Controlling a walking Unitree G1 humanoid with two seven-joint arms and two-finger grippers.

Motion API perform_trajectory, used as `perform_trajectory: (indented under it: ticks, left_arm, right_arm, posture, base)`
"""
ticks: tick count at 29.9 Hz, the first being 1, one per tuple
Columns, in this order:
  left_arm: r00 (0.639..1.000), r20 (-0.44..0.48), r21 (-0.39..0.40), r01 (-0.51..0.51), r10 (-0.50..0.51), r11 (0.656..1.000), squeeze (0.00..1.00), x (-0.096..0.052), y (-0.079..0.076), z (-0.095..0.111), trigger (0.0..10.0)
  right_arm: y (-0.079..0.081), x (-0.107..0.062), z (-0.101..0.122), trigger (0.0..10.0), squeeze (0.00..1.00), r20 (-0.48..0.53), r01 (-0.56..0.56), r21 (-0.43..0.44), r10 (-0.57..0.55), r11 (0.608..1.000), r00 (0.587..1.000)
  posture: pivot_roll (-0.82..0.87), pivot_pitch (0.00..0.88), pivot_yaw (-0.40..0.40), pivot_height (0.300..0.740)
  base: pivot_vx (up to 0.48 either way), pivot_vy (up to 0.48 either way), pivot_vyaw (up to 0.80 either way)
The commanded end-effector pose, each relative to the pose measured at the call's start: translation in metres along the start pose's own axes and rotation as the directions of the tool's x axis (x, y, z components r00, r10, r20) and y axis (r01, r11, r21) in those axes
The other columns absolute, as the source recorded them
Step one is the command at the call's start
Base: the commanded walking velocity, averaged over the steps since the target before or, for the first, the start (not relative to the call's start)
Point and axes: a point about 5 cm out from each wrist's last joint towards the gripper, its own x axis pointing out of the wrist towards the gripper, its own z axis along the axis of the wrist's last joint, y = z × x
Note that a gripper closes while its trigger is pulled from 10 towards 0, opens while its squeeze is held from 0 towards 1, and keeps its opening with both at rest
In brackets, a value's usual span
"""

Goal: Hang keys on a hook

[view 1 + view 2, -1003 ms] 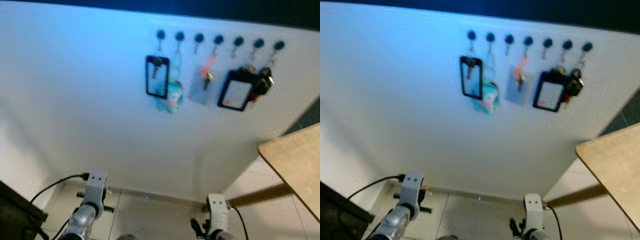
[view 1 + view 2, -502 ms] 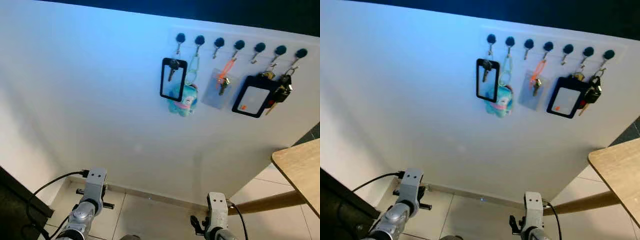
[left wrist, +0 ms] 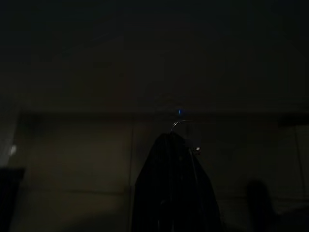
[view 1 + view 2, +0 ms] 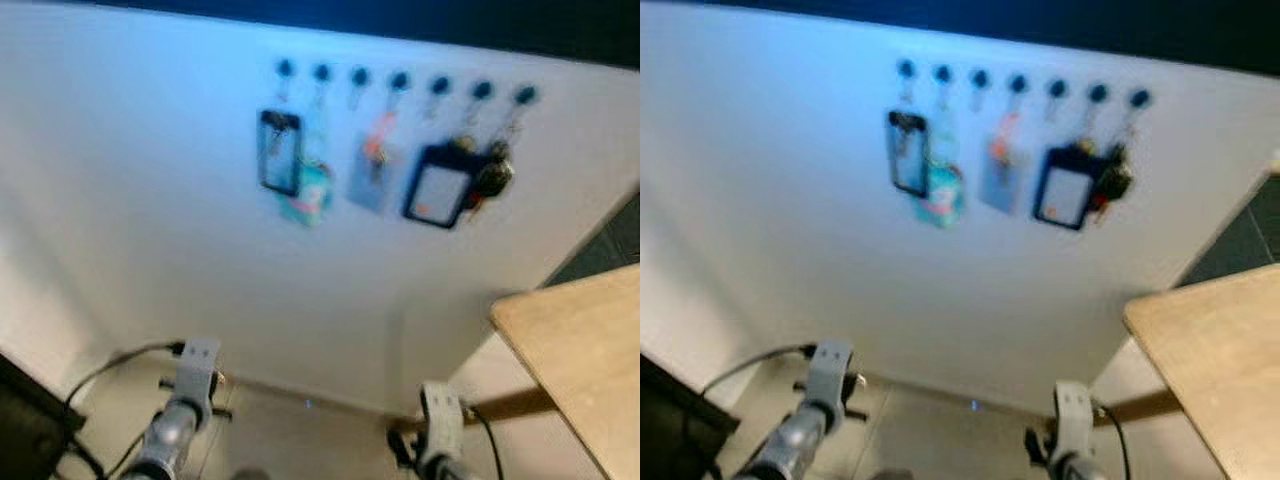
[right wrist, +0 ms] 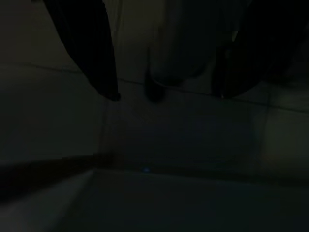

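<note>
- Fingers (image 5: 91,53) of the right gripper (image 5: 164,92) stand spread apart, nothing between them; dark floor beyond.
- Left gripper (image 3: 171,145) fingers appear pressed together around a thin wire ring (image 3: 176,124); the view is too dark to tell what hangs from it.
- Both arms hang low near the floor: left arm (image 4: 185,400), right arm (image 4: 440,430).
- Row of hooks (image 4: 400,80) runs along a white wall (image 4: 150,220), well above the grippers.
- Hanging from the hooks: black card holder (image 4: 281,152), teal toy (image 4: 308,195), clear pouch (image 4: 372,172), second black holder (image 4: 435,188), key bunch (image 4: 492,175).
- Wooden table (image 4: 580,350) stands to the right.
</note>
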Motion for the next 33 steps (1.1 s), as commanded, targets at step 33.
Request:
perform_trajectory:
  ticks: [33]
  left_arm:
    - [0.465, 0.641, 0.557, 0.265, -0.61, 0.787, 0.0, -0.068, -0.025, 0.205, 10.0]
  right_arm:
    - [0.059, -0.011, 0.121, 10.0, 0.0, 0.502, -0.245, -0.436, 0.46, 0.866, 0.732]
  posture:
    - [0.08, 0.057, -0.076, 0.74]
  base:
    - [0.0, 0.0, 0.0]
